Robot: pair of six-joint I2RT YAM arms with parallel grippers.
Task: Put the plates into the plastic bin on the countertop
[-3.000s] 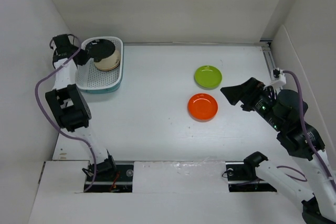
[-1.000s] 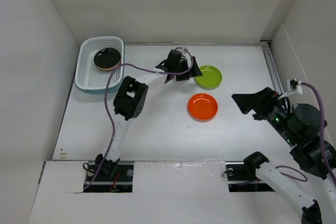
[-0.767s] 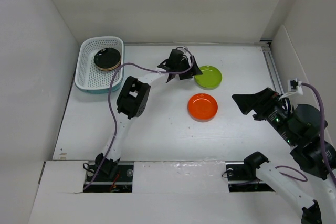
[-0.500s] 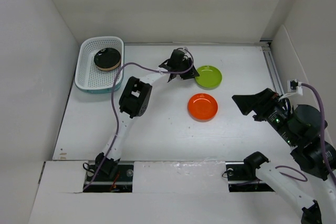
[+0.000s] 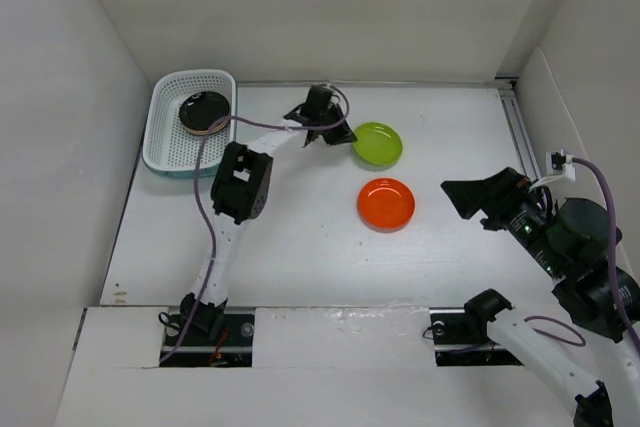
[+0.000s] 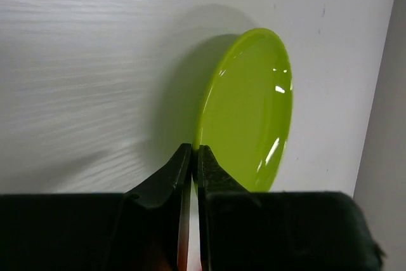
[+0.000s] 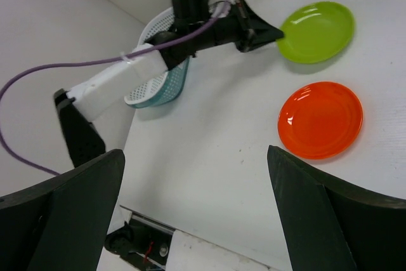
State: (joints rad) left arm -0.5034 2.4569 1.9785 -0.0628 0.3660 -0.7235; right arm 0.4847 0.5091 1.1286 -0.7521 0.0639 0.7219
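My left gripper (image 5: pixel 344 135) is shut on the left rim of the lime green plate (image 5: pixel 378 143), lifted off the countertop (image 5: pixel 300 227); in the left wrist view the fingers (image 6: pixel 174 179) pinch the plate's edge (image 6: pixel 254 115). It also shows in the right wrist view (image 7: pixel 316 32). An orange plate (image 5: pixel 386 203) lies flat in front of it, also in the right wrist view (image 7: pixel 320 119). The white plastic bin (image 5: pixel 168 153) at the back left holds a plate stack with a black plate (image 5: pixel 203 111) on top. My right gripper (image 5: pixel 470 194) is open and empty, right of the orange plate.
White wall panels enclose the countertop on the left, back and right. A rail (image 5: pixel 516 117) runs along the back right edge. The left arm's cable (image 5: pixel 250 127) loops over the surface between the bin and the green plate.
My left gripper has closed on the green plate's rim and drawn it left, toward the bin. The right arm has stayed still.
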